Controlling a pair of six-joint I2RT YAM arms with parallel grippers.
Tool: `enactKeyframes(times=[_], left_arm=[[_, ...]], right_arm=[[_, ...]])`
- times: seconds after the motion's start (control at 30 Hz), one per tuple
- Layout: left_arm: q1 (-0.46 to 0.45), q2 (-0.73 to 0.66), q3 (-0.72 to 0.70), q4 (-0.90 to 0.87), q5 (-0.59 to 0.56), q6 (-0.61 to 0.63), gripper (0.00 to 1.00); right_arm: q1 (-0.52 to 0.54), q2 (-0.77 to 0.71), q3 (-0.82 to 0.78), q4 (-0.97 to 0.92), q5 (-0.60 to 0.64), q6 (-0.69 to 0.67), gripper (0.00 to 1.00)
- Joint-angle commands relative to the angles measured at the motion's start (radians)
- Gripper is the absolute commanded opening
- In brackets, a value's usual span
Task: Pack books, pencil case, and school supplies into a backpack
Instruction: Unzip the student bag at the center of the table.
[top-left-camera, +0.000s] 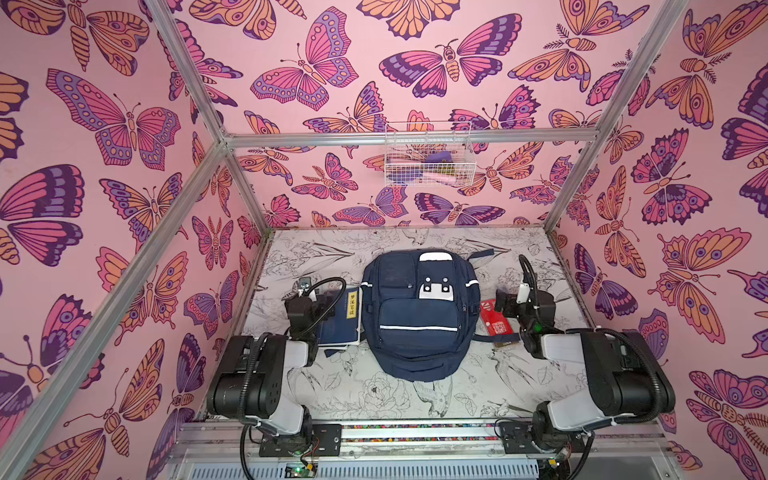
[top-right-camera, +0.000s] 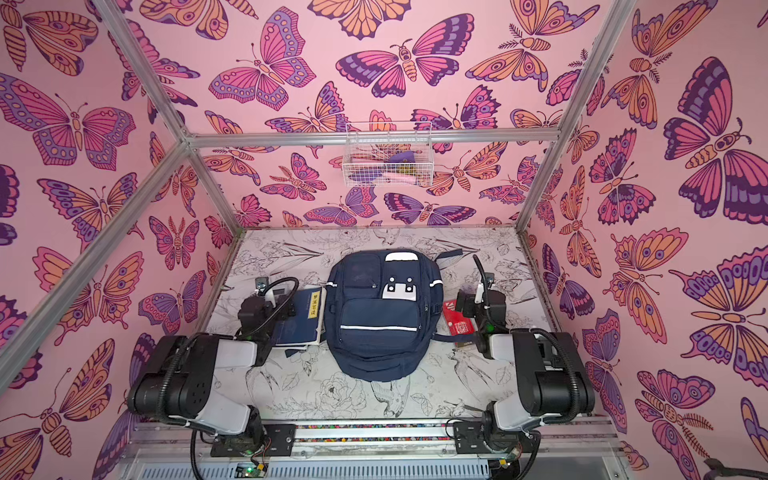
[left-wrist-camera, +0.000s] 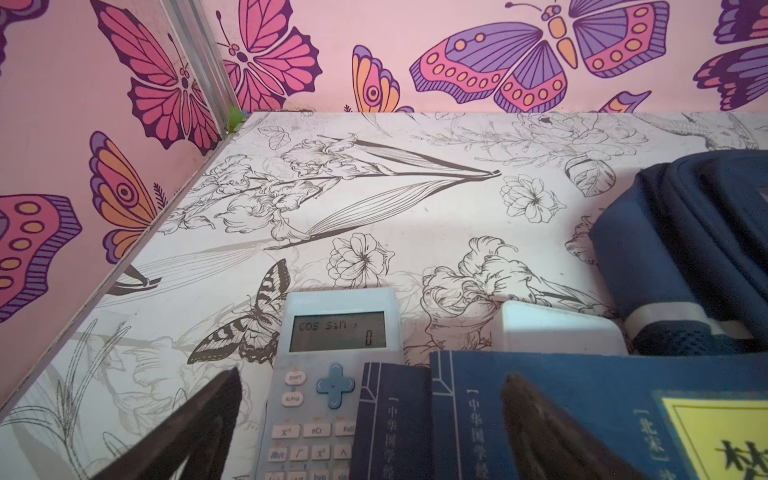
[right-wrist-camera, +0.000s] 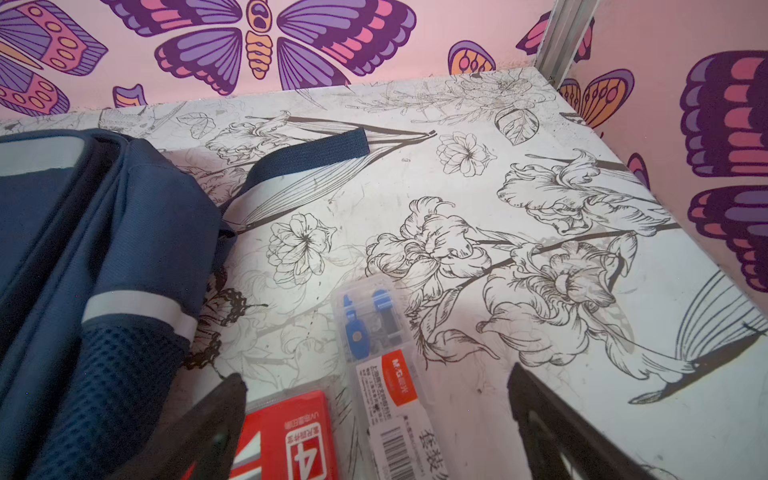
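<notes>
The backpack (top-left-camera: 417, 316) lies flat on the table (top-left-camera: 353, 395), centre of the frame, its pockets looking zipped; by my judgement you have packed nothing yet. The books (top-left-camera: 338, 320) and calculator (left-wrist-camera: 328, 374) wait left of it, the red packet (top-left-camera: 494, 318) and clear case (right-wrist-camera: 370, 324) right. Your left end effector (left-wrist-camera: 372, 376) and right end effector (right-wrist-camera: 376, 374) both stand apart, empty. The wire basket (top-left-camera: 428, 153) on the back wall, upper centre, holds pink and purple things, unidentifiable.

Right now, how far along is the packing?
Done: nothing visibly packed; the backpack lies front-up, apparently closed. In hand: nothing; left gripper and right gripper are open, empty. To do: books, calculator, red pack and clear case, all lying beside it.
</notes>
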Motion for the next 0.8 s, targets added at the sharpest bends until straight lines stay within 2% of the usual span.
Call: enactKeyframes(times=[0.0, 0.03, 0.13, 0.17, 0.67, 0.7, 0.77], left_arm=[[-0.029, 0.019, -0.051, 0.094, -0.067, 0.034, 0.99], [-0.026, 0.015, -0.045, 0.082, -0.064, 0.032, 0.99], [0.047, 0.003, 0.012, -0.025, 0.1, -0.004, 0.99], [0.052, 0.008, 0.009, -0.012, 0.111, -0.001, 0.99], [0.05, 0.002, 0.01, -0.022, 0.106, -0.004, 0.99], [0.05, -0.004, 0.014, -0.025, 0.093, -0.002, 0.99], [0.044, -0.062, 0.041, -0.114, 0.038, -0.018, 0.99]], right_arm=[[-0.005, -0.015, 0.012, 0.011, -0.004, -0.015, 0.99], [-0.006, -0.016, 0.012, 0.011, -0.005, -0.015, 0.99], [-0.005, -0.014, 0.012, 0.011, -0.004, -0.015, 0.99], [-0.005, -0.014, 0.012, 0.01, -0.005, -0.015, 0.99], [-0.004, -0.014, 0.008, 0.038, 0.004, -0.021, 0.99], [-0.003, -0.029, 0.028, -0.002, 0.037, -0.008, 0.99], [0.001, -0.108, 0.165, -0.331, 0.126, 0.033, 0.99]])
